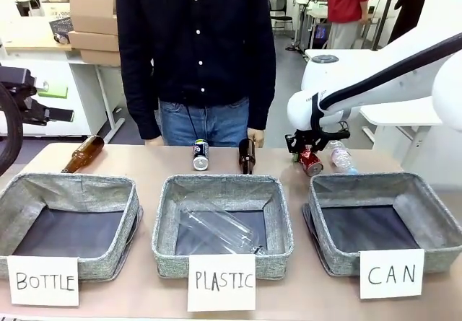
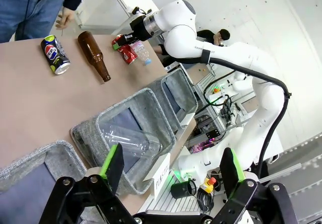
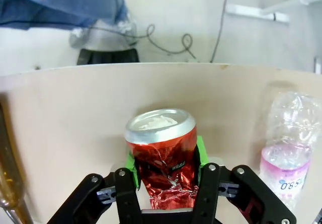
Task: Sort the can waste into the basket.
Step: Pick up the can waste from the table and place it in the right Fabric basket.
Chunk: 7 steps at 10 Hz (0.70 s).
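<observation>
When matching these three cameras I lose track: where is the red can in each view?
Front view: red can right of centre, at the far edge of the table, in the right gripper.
Left wrist view: red can upper middle, far across the table.
Right wrist view: red can bottom centre, between green pads.
Shared landmark: the small clear bottle lying right beside it.

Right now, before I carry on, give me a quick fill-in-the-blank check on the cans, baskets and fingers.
1. The crushed can held by the right gripper is coloured ___.
2. The black can lies beside a brown bottle on the ___.
3. A clear bottle lies in the basket signed ___.
4. The left gripper holds its fingers ___.
Missing words: red; table; PLASTIC; open.
</observation>
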Each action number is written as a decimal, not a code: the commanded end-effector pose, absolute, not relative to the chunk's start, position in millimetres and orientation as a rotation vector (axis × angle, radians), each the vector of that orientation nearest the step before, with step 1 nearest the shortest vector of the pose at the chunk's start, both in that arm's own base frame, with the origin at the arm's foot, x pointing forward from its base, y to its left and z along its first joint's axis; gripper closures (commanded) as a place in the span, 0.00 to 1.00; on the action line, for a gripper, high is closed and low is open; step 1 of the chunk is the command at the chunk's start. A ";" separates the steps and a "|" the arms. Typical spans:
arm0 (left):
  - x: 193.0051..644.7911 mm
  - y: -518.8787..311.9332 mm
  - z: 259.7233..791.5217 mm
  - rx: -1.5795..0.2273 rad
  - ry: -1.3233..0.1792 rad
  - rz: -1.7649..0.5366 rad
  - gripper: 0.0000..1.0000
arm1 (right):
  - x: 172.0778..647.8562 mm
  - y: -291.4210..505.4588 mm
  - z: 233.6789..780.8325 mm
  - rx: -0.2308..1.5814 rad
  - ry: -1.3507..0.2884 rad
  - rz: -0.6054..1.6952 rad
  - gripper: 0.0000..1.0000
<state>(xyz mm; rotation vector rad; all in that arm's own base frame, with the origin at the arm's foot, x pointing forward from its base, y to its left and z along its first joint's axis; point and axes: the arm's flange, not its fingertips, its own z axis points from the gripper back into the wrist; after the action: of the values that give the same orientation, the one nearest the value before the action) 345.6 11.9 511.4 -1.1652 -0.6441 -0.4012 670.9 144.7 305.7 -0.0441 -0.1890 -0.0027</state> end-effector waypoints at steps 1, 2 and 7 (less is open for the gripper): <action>347.9 10.1 512.4 -1.183 -0.674 -0.415 0.00 | 660.1 138.3 320.5 -0.010 -0.173 0.022 1.00; 347.9 10.1 512.4 -1.183 -0.674 -0.415 0.00 | 644.0 132.1 348.3 -0.009 -0.192 0.025 1.00; 347.9 10.1 512.4 -1.183 -0.674 -0.415 0.00 | 472.7 66.9 459.7 0.032 0.064 0.418 1.00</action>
<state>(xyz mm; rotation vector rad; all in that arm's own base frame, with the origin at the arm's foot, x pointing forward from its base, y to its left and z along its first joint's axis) 345.7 12.0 512.5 -1.1637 -0.6460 -0.4034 494.7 87.4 466.6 0.0289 0.0240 0.3130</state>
